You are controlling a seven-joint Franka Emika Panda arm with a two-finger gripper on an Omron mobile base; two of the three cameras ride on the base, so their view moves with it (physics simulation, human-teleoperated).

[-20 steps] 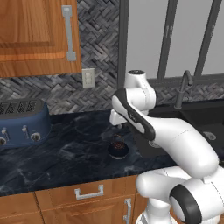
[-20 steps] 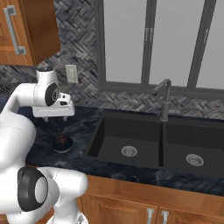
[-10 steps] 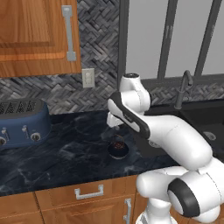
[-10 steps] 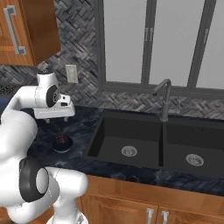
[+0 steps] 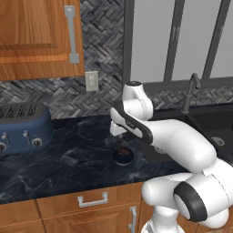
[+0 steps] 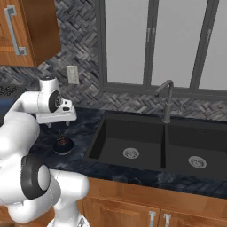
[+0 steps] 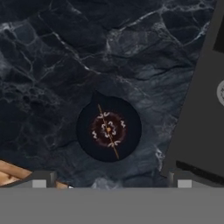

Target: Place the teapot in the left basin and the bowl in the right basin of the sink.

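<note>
Jaws wide open above the teapot (image 7: 109, 129) near the counter's (image 5: 63, 154) front edge; small, rigid, likely slick, so take its thin arched handle.

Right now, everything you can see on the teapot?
The teapot is a small squat round pot, dark black-brown with a reddish patterned centre on top and a thin handle arched across it. It stands upright on the dark marbled counter, left of the sink and not in either basin. The gripper hangs open directly above it, fingertips clear of it. Nothing but the counter touches it.
</note>
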